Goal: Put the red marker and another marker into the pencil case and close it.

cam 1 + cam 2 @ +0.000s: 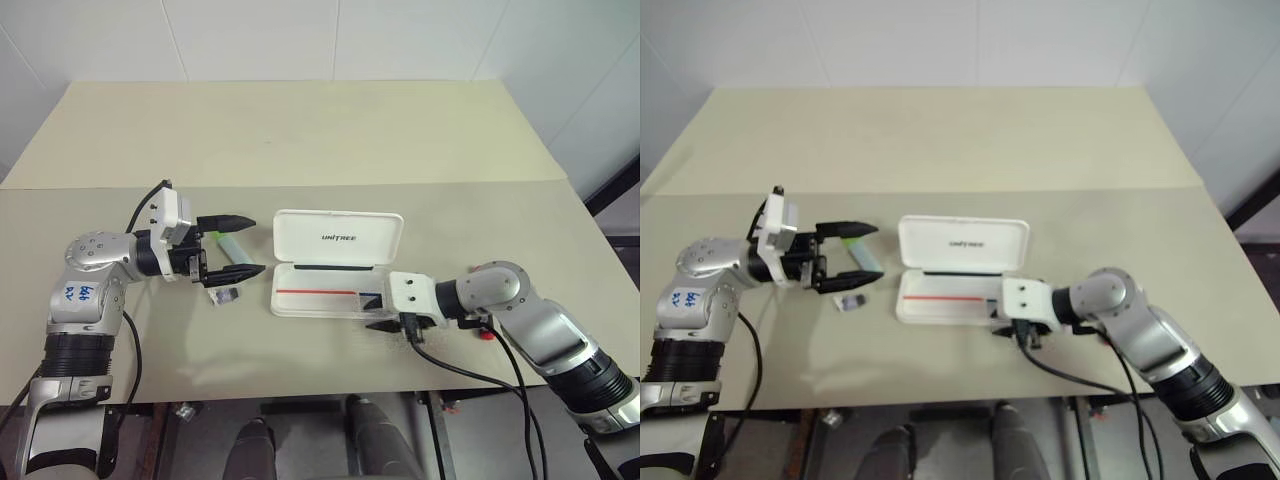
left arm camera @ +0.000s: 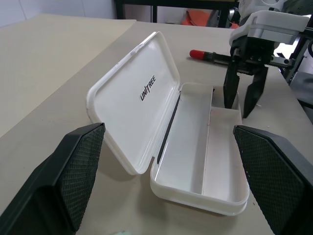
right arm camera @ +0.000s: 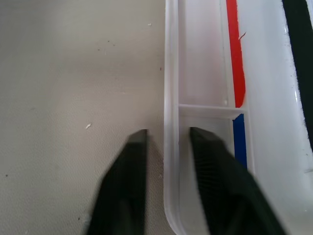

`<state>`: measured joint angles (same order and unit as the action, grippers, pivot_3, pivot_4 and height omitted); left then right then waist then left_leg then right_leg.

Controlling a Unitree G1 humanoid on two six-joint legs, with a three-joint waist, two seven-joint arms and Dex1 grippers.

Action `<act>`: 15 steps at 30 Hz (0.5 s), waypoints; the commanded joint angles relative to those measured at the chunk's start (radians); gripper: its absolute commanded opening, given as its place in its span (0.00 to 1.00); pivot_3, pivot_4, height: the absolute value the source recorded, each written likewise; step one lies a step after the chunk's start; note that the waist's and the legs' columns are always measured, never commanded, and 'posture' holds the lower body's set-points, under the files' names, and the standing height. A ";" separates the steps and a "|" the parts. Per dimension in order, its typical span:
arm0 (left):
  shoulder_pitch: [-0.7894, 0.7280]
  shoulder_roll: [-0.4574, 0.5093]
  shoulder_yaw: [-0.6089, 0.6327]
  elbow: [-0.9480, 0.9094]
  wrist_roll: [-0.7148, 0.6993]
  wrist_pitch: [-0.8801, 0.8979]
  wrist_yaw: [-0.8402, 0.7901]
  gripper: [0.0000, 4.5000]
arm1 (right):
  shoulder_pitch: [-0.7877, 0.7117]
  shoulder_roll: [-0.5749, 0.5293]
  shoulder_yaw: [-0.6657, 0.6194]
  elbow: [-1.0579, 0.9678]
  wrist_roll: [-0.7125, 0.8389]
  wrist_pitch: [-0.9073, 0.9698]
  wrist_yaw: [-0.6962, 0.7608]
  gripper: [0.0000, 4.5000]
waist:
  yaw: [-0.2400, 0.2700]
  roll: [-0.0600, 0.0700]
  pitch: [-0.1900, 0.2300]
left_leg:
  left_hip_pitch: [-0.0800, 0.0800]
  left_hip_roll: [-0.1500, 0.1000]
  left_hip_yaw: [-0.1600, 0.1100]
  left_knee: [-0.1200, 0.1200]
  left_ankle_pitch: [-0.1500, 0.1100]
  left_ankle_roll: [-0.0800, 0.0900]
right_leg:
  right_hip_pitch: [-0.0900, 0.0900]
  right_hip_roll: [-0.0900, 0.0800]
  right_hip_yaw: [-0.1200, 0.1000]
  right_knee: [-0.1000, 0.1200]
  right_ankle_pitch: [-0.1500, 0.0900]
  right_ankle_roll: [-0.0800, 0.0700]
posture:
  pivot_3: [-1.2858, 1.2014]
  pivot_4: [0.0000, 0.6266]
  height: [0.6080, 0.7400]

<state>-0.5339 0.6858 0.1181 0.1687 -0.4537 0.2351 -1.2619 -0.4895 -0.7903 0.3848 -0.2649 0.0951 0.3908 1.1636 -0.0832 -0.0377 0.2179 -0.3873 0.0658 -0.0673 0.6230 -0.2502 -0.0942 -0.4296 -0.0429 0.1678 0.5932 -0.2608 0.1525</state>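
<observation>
The white hard-shell pencil case (image 1: 337, 265) lies open and empty on the beige tabletop (image 1: 300, 140), the right gripper (image 3: 166, 147) spread astride its front wall, the left gripper (image 1: 238, 243) spread beside the green marker (image 1: 232, 245); the red-capped black marker (image 2: 210, 56), behind the right arm, needs fetching next.

1. Pencil case (image 2: 146, 93): smooth white hard plastic with a slight sheen; tray wall translucent at the rim.
2. Left gripper (image 1: 238, 243) finger pads (image 2: 80, 161): matt black, fine cross-hatched texture.
3. Table (image 1: 300, 130): matt beige surface, smooth with faint specks.
4. Right gripper (image 3: 168, 147) fingers: matt black.
</observation>
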 commanded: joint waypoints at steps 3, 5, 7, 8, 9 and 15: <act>-0.013 -0.006 0.010 -0.015 -0.019 -0.012 -0.002 1.00 | -0.001 -0.016 -0.054 -0.066 0.047 0.001 0.031 0.80 | 0.000 0.000 0.000 | 0.000 0.000 0.000 0.000 0.000 0.000 | 0.000 0.000 0.000 0.000 0.000 0.000 | 0.52 0.24 1.00; -0.019 -0.013 0.005 -0.011 -0.018 -0.014 -0.004 1.00 | 0.003 -0.020 -0.073 -0.087 0.068 0.013 0.034 0.95 | 0.000 0.000 0.000 | 0.000 0.000 0.000 0.000 0.000 0.000 | 0.000 0.000 0.000 0.001 0.000 0.000 | 0.52 0.24 1.00; -0.023 -0.021 0.001 -0.007 -0.017 -0.016 -0.006 1.00 | 0.013 -0.023 -0.104 -0.108 0.097 0.020 0.035 0.99 | 0.001 0.000 0.000 | 0.000 0.000 0.000 0.001 0.000 0.000 | 0.000 0.000 0.000 0.001 0.000 0.000 | 0.52 0.24 1.00; -0.025 -0.025 -0.001 -0.006 -0.016 -0.017 -0.008 1.00 | 0.020 -0.024 -0.126 -0.119 0.119 0.016 0.036 0.99 | 0.001 0.000 0.000 | 0.000 0.000 0.000 0.001 0.000 0.000 | 0.000 0.000 0.000 0.001 0.000 0.000 | 0.52 0.24 1.00; -0.027 -0.028 -0.003 -0.004 -0.015 -0.017 -0.009 1.00 | 0.025 -0.027 -0.142 -0.128 0.134 0.015 0.039 0.99 | 0.001 0.000 0.000 | 0.000 0.000 0.000 0.001 0.000 0.000 | 0.000 0.000 0.000 0.001 0.000 0.000 | 0.52 0.24 1.00; -0.029 -0.044 -0.010 0.001 -0.020 -0.022 -0.026 1.00 | 0.055 -0.084 -0.350 -0.161 0.253 0.128 -0.005 0.99 | 0.003 0.000 0.000 | 0.000 0.000 0.000 0.002 0.000 0.000 | 0.001 0.000 0.000 0.001 0.000 0.000 | 0.52 0.24 1.00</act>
<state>-0.5444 0.6403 0.0982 0.1745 -0.4537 0.2283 -1.2790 -0.4416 -0.8455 0.1182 -0.3932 0.3108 0.4806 1.1783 -0.0800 -0.0378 0.2179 -0.3875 0.0658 -0.0673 0.6257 -0.2503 -0.0942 -0.4286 -0.0430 0.1678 0.5938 -0.2607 0.1526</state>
